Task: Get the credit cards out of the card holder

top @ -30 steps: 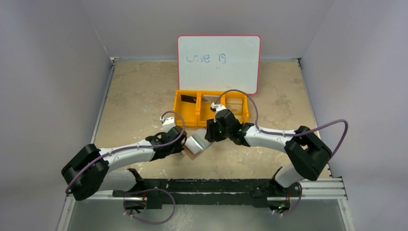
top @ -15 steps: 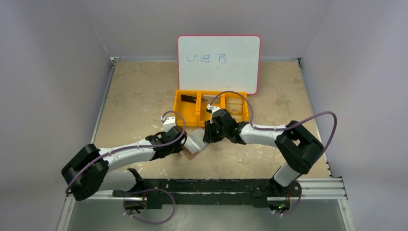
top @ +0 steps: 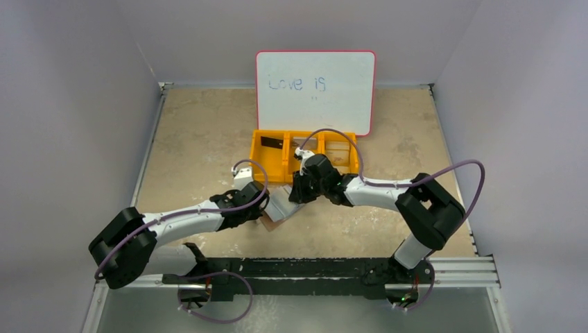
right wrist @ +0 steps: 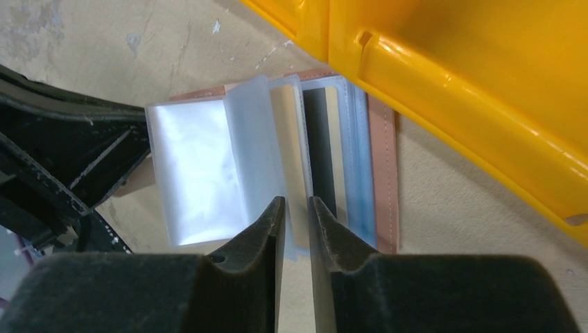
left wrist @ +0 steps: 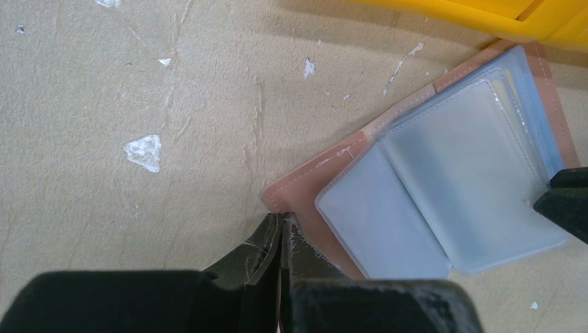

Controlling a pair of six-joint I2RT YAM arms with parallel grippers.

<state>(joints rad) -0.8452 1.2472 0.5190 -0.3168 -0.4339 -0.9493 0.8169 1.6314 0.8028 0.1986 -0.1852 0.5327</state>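
The brown card holder (top: 281, 208) lies open in front of the orange tray, its clear pale pockets fanned out (left wrist: 444, 180). My left gripper (left wrist: 281, 223) is shut, its tips pressing on the holder's near brown corner. My right gripper (right wrist: 296, 202) hangs over the pockets' lower edge with only a narrow gap between its jaws. That gap sits above a pocket holding a beige credit card (right wrist: 290, 146). Just to its right another pocket holds a card with a dark stripe (right wrist: 320, 146). Nothing is clamped between the right fingers (right wrist: 267, 229).
The orange three-compartment tray (top: 267, 165) stands just behind the holder, almost touching it (right wrist: 451, 83). A black card (top: 272, 143) lies in its left compartment. A whiteboard (top: 315, 90) leans on the back wall. The two wrists are close together over the holder.
My right gripper has moved left onto the holder's pockets and its jaws have narrowed. The left gripper has stayed put, and the holder has shifted slightly left.
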